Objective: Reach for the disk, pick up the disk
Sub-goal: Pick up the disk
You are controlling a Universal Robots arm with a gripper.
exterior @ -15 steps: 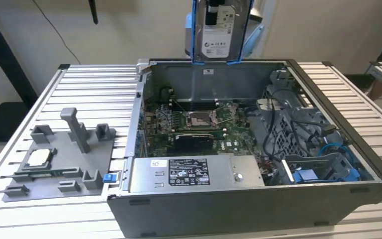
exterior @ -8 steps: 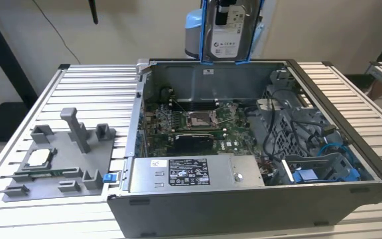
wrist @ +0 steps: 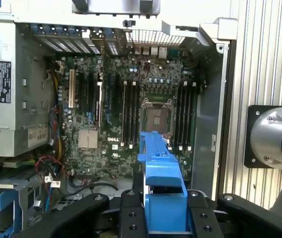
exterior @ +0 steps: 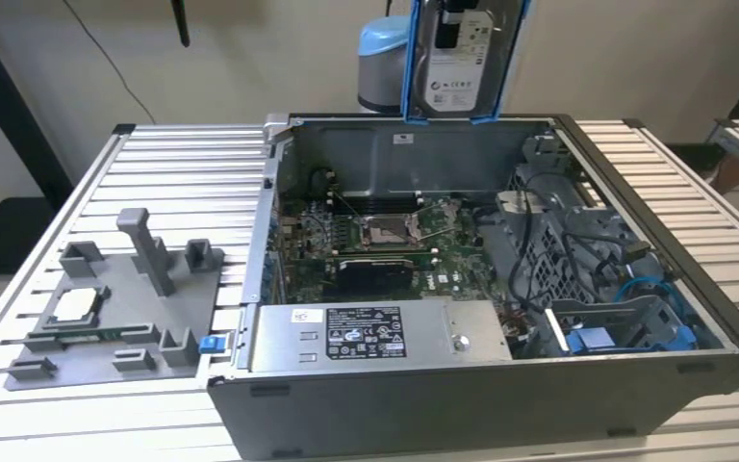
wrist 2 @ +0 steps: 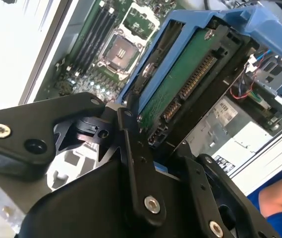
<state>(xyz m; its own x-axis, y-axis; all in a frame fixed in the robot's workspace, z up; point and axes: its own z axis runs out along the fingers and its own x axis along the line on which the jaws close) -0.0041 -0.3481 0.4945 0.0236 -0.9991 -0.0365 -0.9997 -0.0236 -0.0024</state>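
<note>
Black gripper [wrist 2: 153,134] links crowd the foreground in the second wrist view, and the jaws are clamped on the disk [wrist 2: 180,84], one finger against each face. Its green circuit-board side and connector row face that camera, with the bright blue bracket round the edge. In the first wrist view the bracket end [wrist: 161,168] stands up between the two fingers.

From the exterior view, the disk [exterior: 453,67] hangs upright, label outward, above the back wall of the open computer case [exterior: 729,327] and clear of everything inside it. The pick looks done to me.

Straight below sits the motherboard [wrist: 111,144] with its bare CPU socket [wrist: 156,116]. The power supply [exterior: 369,332] lies along the near side, and a drive cage with blue cables [exterior: 639,318] lies toward the exterior view's right.

What worries me is the hold. The fingers seem to catch the drive near one end only, partly on plastic. If the bracket flexes, or the arm swings sharply, the drive could pivot or slide out. A fall from there would land on the socket or the memory slots.

A person's arm [wrist 2: 279,196] is close beside the case and could get in the way
</note>
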